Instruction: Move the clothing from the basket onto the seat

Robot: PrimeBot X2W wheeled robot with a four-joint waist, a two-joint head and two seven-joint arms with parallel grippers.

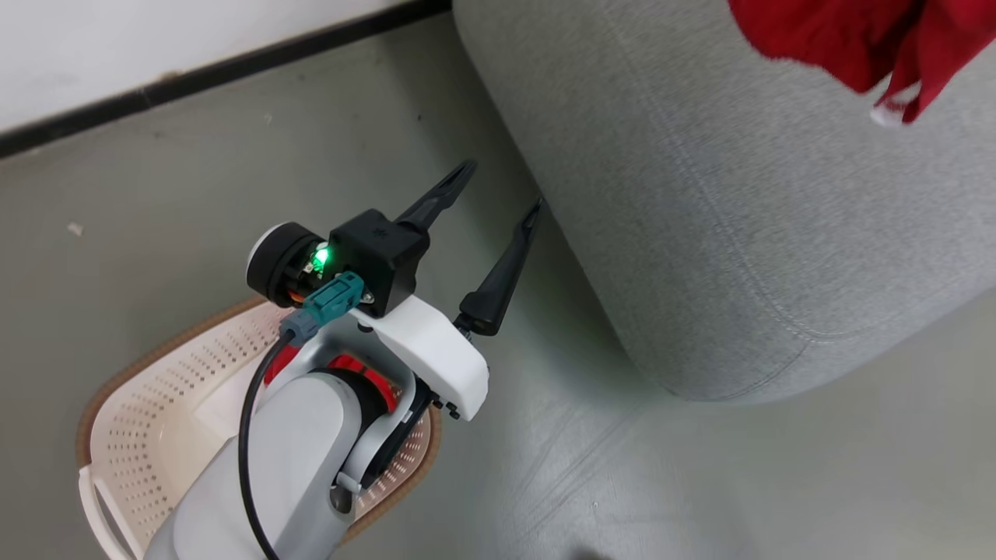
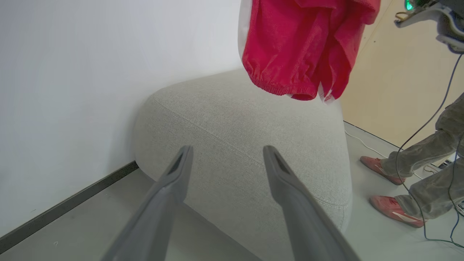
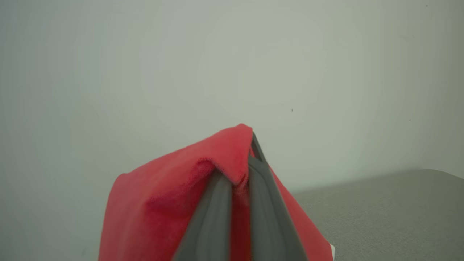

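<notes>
The right gripper (image 3: 239, 170), pinching the bright red soft garment (image 2: 290, 47), should lower it well inside the edge of the large grey fabric sofa (image 2: 235, 116); the left gripper (image 1: 502, 187) has its fingers spread.

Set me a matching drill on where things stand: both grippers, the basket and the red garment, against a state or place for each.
1 left gripper
2 right gripper
3 basket
4 red garment

a hanging over the seat
b open, holding nothing
c on the floor, below the left arm
d shut on the red garment

Pairs: 1-b, 2-d, 3-c, 4-a
</notes>
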